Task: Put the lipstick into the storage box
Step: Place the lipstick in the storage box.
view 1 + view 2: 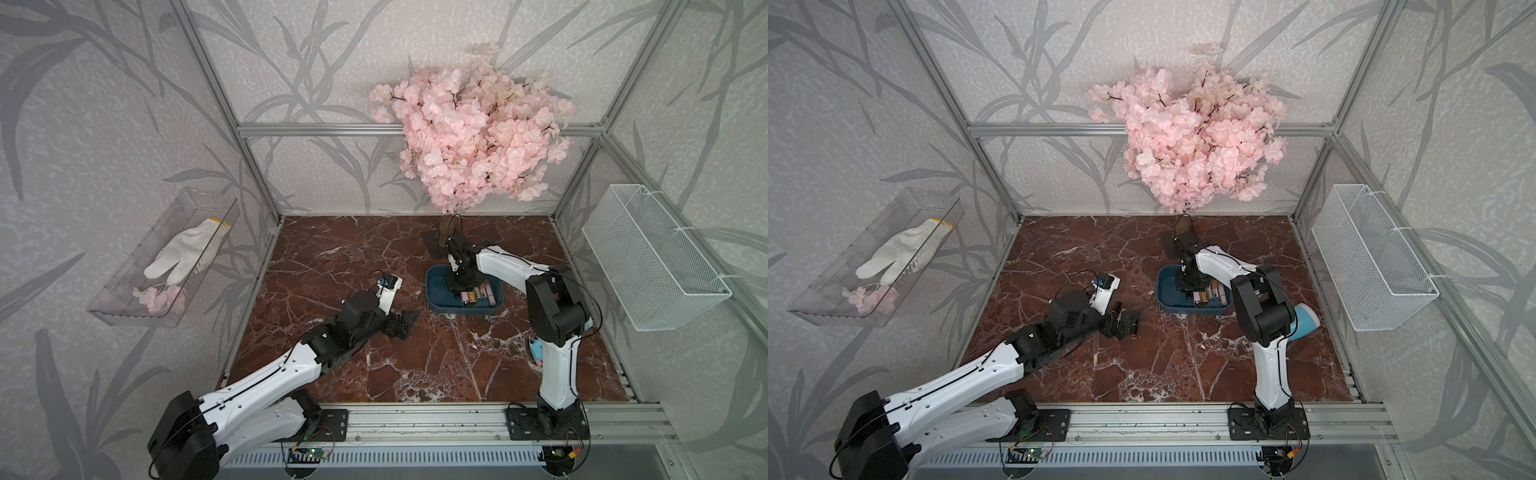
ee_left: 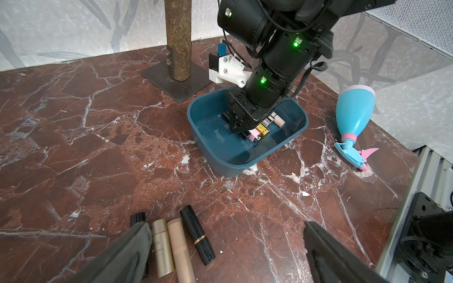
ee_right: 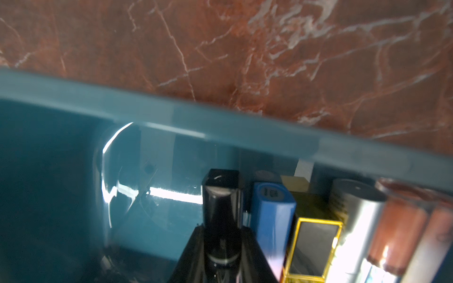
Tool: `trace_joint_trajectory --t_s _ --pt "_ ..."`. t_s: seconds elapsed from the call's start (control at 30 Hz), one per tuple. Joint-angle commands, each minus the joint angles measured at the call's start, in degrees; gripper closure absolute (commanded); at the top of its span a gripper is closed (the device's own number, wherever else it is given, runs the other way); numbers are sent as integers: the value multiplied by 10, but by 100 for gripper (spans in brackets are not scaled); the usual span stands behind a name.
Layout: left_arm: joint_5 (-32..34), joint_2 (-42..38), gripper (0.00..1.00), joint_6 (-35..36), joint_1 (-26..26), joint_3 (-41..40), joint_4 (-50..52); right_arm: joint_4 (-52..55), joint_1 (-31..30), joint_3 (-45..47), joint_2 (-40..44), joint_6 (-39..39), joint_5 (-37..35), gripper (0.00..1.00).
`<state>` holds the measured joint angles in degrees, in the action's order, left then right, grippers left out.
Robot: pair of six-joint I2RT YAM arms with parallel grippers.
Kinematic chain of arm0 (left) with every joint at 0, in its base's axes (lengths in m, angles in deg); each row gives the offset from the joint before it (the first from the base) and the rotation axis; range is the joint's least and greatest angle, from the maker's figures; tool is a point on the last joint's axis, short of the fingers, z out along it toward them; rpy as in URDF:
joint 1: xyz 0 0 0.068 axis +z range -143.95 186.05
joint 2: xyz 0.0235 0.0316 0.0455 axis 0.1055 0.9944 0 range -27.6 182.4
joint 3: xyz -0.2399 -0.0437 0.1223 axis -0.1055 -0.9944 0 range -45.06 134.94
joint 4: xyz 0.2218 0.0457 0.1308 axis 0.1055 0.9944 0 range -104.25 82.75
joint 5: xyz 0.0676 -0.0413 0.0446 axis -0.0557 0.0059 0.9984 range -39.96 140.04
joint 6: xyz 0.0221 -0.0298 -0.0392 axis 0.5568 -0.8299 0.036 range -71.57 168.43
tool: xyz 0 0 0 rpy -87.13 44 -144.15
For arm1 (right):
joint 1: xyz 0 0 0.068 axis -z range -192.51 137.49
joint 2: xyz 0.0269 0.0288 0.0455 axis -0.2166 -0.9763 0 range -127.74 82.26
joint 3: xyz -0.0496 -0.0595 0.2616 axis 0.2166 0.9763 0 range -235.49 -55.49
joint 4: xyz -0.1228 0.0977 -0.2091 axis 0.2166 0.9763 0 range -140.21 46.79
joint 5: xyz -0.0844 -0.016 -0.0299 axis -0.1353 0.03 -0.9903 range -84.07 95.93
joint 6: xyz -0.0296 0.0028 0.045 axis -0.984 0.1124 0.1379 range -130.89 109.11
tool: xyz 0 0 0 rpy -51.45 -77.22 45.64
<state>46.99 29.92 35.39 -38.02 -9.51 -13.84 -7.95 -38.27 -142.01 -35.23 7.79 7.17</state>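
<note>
Right tool (image 2: 236, 128), its lipstick (image 3: 221, 208) and a packed row (image 2: 263, 129) block half the storage box (image 2: 208, 117); the rest lies bare.

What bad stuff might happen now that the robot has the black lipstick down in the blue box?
The right gripper is shut on the black lipstick, close beside the blue lipstick in the storage box; opening or lifting might knock that row. The open left gripper hangs well clear of the gold lipstick and its neighbours on the table; neither finger is close enough to bump and roll them.
</note>
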Motion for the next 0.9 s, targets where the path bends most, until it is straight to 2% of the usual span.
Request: trace_joint_trajectory --t_s 0.0,0.43,0.87 --pt "7 7 0 4 3 21 4 7 3 -13 -14 -6 -16 75" --pt "8 16 0 5 3 25 1 8 3 -7 -17 -13 -25 69" --pt "12 15 0 5 3 23 -3 17 3 -9 10 -9 -22 68"
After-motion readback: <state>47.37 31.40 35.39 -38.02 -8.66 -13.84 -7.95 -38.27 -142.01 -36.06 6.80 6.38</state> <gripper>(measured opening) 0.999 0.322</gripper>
